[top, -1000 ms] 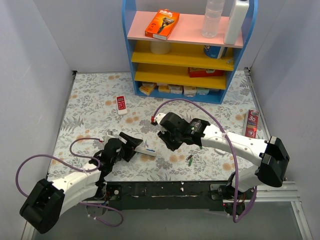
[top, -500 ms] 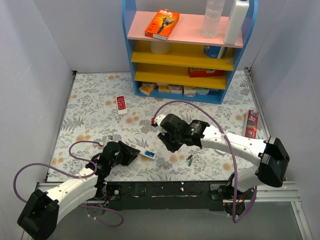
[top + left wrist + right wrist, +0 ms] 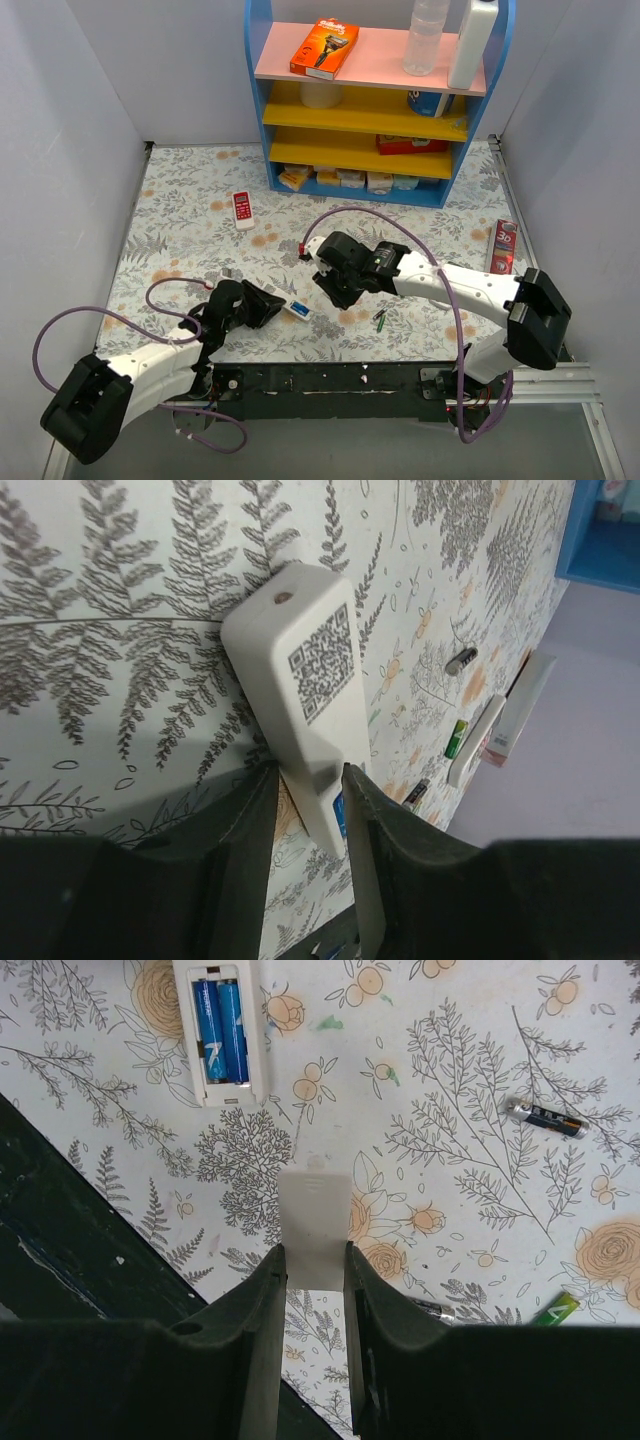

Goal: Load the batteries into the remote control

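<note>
Two batteries (image 3: 220, 1028) are sitting in the remote control (image 3: 310, 695), left claw (image 3: 308, 780) pinching it, right claw (image 3: 313, 1255) pinching the unfitted cover (image 3: 315, 1222)

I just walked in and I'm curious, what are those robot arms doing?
They are putting batteries in a remote. The left gripper is shut on the white remote control, whose battery slot is open with two blue batteries inside. The right gripper pinches the small white battery cover close by, not yet fitted. A few spare batteries lie loose on the flowery table.
</note>
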